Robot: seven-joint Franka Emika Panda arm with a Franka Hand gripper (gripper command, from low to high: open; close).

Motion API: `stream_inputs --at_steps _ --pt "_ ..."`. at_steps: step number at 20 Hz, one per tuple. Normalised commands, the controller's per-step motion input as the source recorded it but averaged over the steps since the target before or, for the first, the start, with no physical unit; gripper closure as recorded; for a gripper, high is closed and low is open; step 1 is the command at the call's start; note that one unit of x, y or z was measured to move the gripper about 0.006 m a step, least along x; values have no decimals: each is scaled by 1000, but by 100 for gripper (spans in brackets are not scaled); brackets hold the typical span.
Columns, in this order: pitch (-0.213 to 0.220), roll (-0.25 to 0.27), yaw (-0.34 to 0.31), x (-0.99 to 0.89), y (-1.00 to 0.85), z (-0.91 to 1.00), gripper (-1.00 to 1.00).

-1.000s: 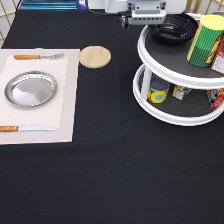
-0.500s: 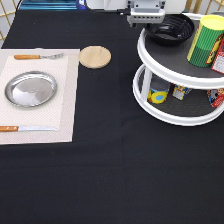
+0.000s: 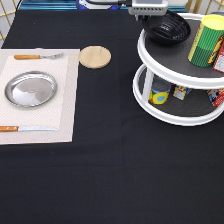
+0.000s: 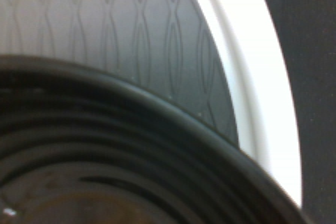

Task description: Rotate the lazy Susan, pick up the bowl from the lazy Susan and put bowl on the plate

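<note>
The claw (image 3: 148, 18) sits at the exterior view's top edge, right at the far-left rim of the black bowl (image 3: 168, 27). It is clenched on that rim.

The bowl is on the upper tier of the lazy Susan (image 3: 150, 61), just left of a yellow-and-green striped canister (image 3: 205, 40). So the step in hand looks like the pick-up, with the lift just begun. The silver plate (image 3: 30, 89) lies bare on its placemat (image 3: 70, 105), well apart at the exterior view's left, with a wooden coaster (image 3: 95, 56) between the two. Getting the bowl away would call for a sure hold on the thin rim and clearance over the tier's white edge.

The wrist view adds the close detail: the bowl's (image 4: 112, 165) ribbed inside, the tier's patterned grey mat and the lazy Susan's white lip (image 4: 255, 100) close beside the bowl's edge. Only the exterior view shows the plate.
</note>
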Motion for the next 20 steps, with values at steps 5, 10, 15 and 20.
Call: stream_inputs --at_steps 5,10,15,20 --pt "34 -10 65 90 -15 153 100" --pt "1 11 19 185 171 -160 100" --pt "12 32 9 318 241 4 -100" --pt "22 88 7 184 90 283 -100"
